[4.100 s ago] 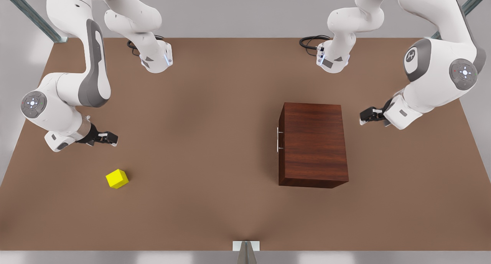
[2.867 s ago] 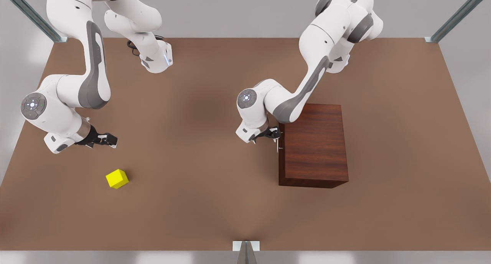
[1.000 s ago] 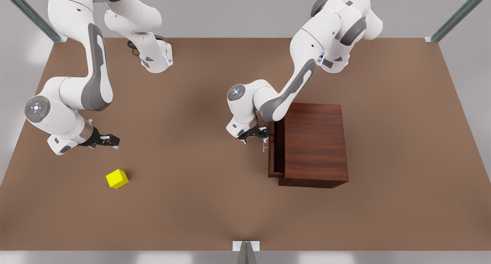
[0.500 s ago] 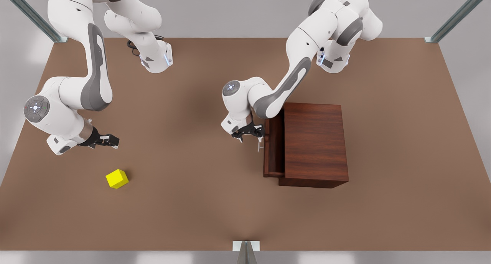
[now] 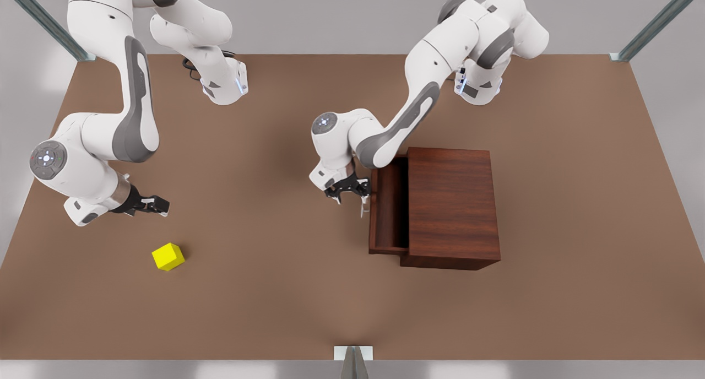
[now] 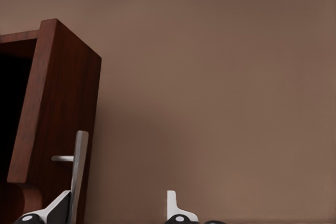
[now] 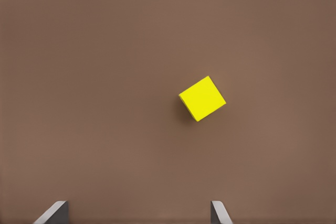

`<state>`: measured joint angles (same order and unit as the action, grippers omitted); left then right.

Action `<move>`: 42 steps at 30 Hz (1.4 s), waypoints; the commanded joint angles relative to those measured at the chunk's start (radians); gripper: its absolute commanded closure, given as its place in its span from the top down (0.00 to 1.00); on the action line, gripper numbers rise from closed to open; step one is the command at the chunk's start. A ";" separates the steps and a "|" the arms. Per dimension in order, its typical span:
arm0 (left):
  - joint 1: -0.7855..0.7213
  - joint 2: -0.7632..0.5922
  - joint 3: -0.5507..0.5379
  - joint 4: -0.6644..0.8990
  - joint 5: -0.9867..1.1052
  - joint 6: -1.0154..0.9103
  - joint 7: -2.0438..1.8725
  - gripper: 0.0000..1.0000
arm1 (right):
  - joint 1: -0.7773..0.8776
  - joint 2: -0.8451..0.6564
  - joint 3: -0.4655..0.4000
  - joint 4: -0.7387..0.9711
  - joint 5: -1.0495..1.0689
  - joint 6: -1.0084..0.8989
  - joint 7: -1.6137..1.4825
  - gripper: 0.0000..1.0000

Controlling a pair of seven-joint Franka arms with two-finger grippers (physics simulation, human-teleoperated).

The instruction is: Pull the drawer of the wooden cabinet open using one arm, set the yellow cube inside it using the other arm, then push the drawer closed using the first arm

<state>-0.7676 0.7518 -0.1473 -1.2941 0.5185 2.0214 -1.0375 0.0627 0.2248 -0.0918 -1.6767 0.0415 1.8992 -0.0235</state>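
Drawer (image 5: 388, 211) slid further out of grainy wooden cabinet (image 5: 451, 208), left gripper (image 5: 352, 193) fingers spread beside its thin silver bar handle (image 6: 79, 169), right gripper (image 5: 156, 204) spread wide above matte table (image 5: 275, 291), near bright yellow cube (image 5: 168, 256)

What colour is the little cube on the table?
Bright yellow cube, clearest in the right wrist view.

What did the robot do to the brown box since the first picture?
The left hand swung over from beside the wooden cabinet, hooked the silver handle and pulled the drawer out toward the front view's left. The yellow cube stayed put on the table, and the right hand, fingers open, barely moved above it.
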 commanded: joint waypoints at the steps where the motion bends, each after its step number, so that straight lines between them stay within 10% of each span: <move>1: -0.024 0.006 -0.014 0.001 -0.040 -0.007 -0.062 1.00 | 0.000 -0.001 0.000 0.005 0.003 -0.005 0.039 1.00; 8: -0.042 0.018 -0.014 0.033 -0.046 -0.027 -0.101 1.00 | -0.011 0.057 -0.006 0.069 0.094 -0.011 0.790 1.00; 14: -0.006 -0.098 -0.044 0.170 -0.077 -0.440 0.253 1.00 | -0.027 0.100 -0.006 0.069 0.094 0.101 0.987 1.00; 19: 0.600 -0.319 -0.049 0.170 -0.423 -0.652 0.981 1.00 | -0.057 0.202 -0.008 0.089 0.086 0.192 0.985 1.00; 22: 0.712 -0.565 -0.026 -0.217 -0.463 -0.355 0.984 1.00 | -0.061 0.291 -0.006 0.089 0.086 0.311 0.988 1.00; 42: 0.788 -0.436 -0.024 -0.180 -0.459 -0.237 1.001 1.00 | -0.118 0.501 0.001 0.094 -0.002 0.412 0.993 1.00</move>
<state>0.0210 0.3173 -0.1707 -1.4755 0.0594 1.7747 -0.2600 -0.0546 0.7226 -0.0907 -1.5829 0.0488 2.2995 0.8430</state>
